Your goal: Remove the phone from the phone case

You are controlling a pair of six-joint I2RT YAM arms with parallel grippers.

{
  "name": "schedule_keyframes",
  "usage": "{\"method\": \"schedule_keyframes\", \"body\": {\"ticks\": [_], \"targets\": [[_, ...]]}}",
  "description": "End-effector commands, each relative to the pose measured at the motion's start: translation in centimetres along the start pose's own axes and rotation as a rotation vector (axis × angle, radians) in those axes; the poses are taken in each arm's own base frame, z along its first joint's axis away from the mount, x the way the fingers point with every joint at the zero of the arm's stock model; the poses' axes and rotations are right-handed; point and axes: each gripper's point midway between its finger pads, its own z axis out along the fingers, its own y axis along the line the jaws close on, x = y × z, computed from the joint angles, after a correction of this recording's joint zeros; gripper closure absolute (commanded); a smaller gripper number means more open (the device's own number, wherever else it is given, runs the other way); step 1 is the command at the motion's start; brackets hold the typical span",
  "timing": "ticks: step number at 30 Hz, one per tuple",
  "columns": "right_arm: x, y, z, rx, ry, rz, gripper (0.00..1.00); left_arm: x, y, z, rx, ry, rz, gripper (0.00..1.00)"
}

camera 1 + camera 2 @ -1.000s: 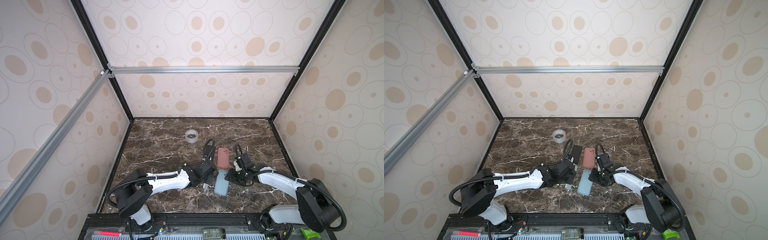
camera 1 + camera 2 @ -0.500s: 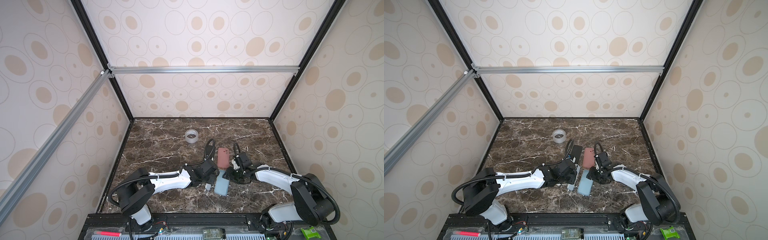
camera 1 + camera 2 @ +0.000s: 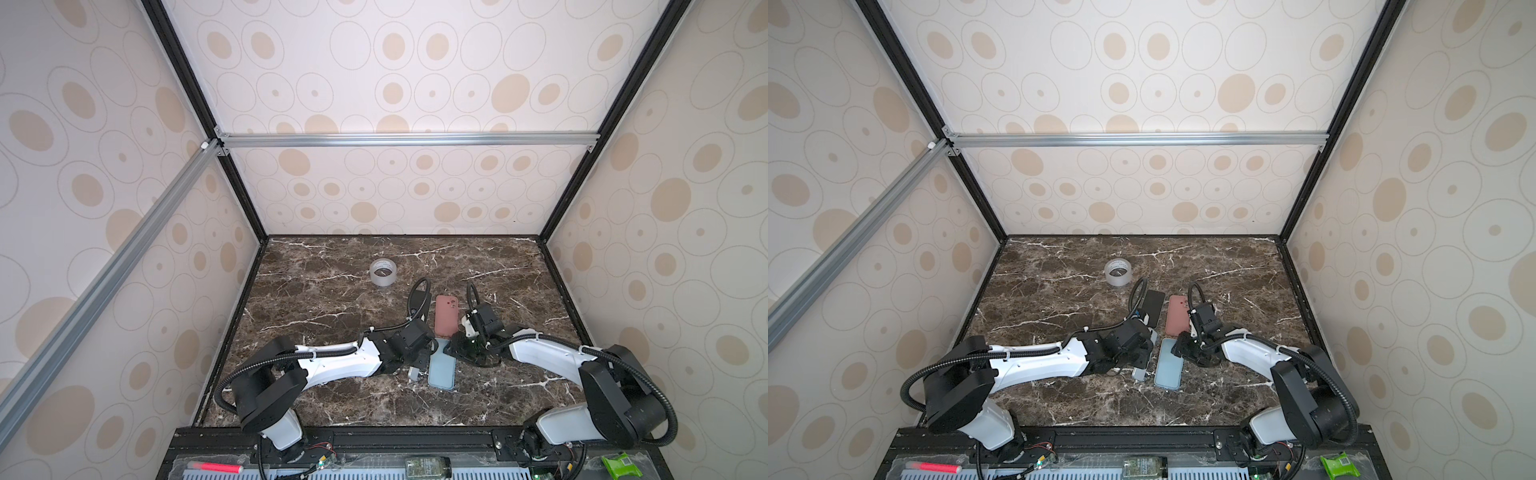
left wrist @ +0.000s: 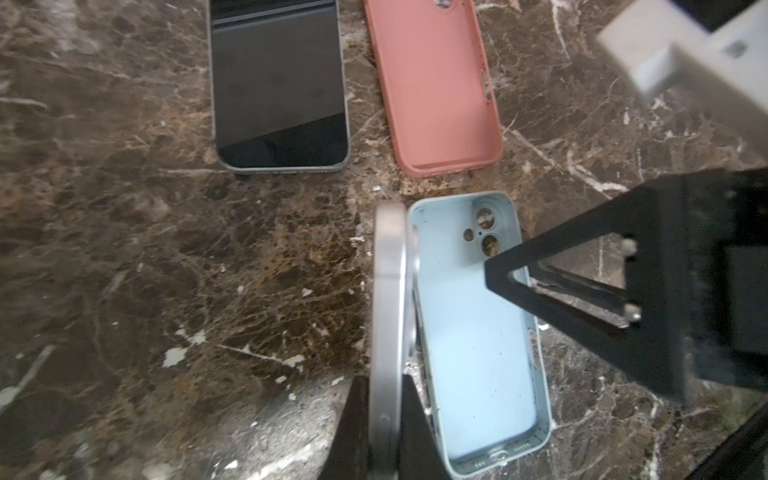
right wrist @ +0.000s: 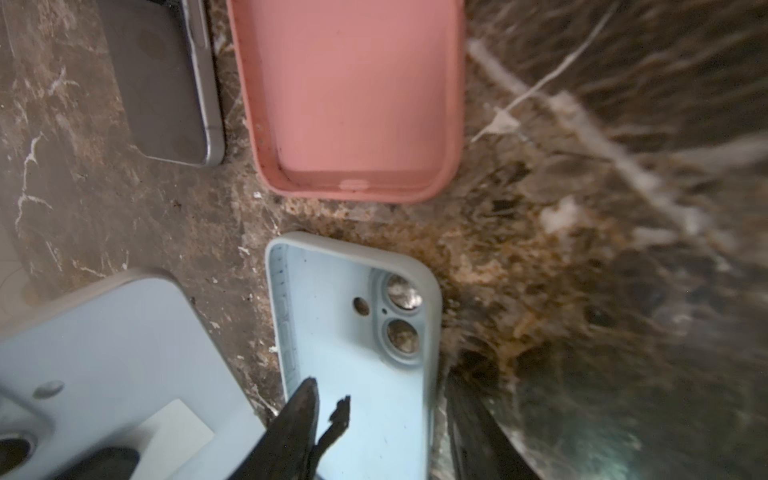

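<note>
Two arms split the work: the left end effector (image 4: 384, 415) pinched the phone (image 4: 388, 299) on edge, freed from the empty blue case (image 3: 441, 370) at its three o'clock in a top view, while the right end effector (image 5: 382, 386), jaws spread astride the case's wall, seemingly pinned it to the worktop (image 4: 166, 249).

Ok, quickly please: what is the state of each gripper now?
Left gripper: shut on the phone, held on its edge.
Right gripper: open, jaws astride a side wall of the blue case.
</note>
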Motion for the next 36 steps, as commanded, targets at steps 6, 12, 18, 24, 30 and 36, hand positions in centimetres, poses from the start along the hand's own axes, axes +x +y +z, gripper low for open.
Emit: {"method": "schedule_keyframes", "body": {"ticks": [6, 12, 18, 24, 30, 36], "targets": [[-2.5, 1.6, -8.4, -0.053, -0.303, -0.091, 0.4, -3.7, 1.6, -4.1, -0.204, -0.047, 0.021, 1.0], [-3.7, 1.3, -13.4, -0.038, -0.489, -0.105, 0.3, -4.2, 2.6, -4.3, -0.399, -0.006, 0.104, 1.0], [-3.2, -1.7, -16.5, 0.11, -0.552, -0.082, 0.31, -4.3, 2.5, -3.9, -0.505, 0.032, 0.128, 1.0], [-2.6, -6.0, -20.1, 0.317, -0.64, -0.03, 0.27, -3.5, 2.0, -2.9, -0.604, 0.053, 0.148, 1.0], [-2.1, -6.7, -23.4, 0.325, -0.735, -0.036, 0.2, -2.2, 1.5, -0.6, -0.614, 0.1, 0.146, 1.0], [-1.6, -6.8, -24.3, 0.281, -0.791, -0.052, 0.16, -1.5, 1.6, 0.7, -0.639, 0.128, 0.169, 0.99]]}}
